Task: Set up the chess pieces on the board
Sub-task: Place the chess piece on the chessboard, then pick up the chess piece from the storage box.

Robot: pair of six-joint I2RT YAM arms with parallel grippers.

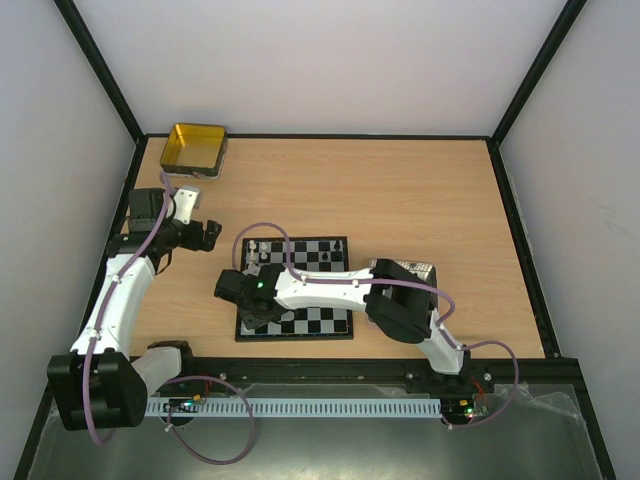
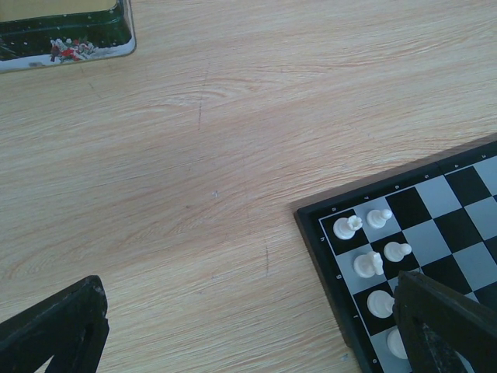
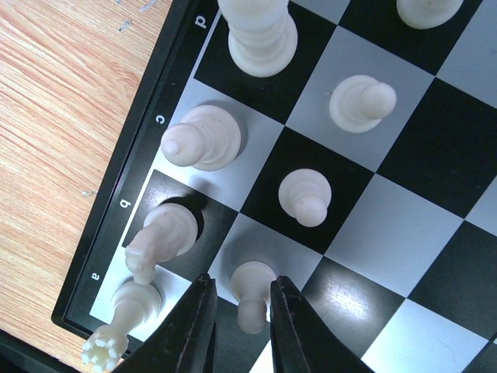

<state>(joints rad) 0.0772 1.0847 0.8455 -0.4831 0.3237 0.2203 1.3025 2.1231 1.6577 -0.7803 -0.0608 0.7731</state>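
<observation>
Right gripper jaws, narrowly parted, flank a white pawn standing on the board corner, grip unclear, beside seven placed white pieces; about half seemingly remain.

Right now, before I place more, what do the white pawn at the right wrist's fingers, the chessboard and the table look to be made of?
White pawn: probably moulded plastic; smooth cream surface with a soft sheen.
Chessboard: glossy squares with glare spots; plastic or lacquered, cannot tell which.
Table: light wood grain, matte; solid wood or laminate is unclear.
</observation>
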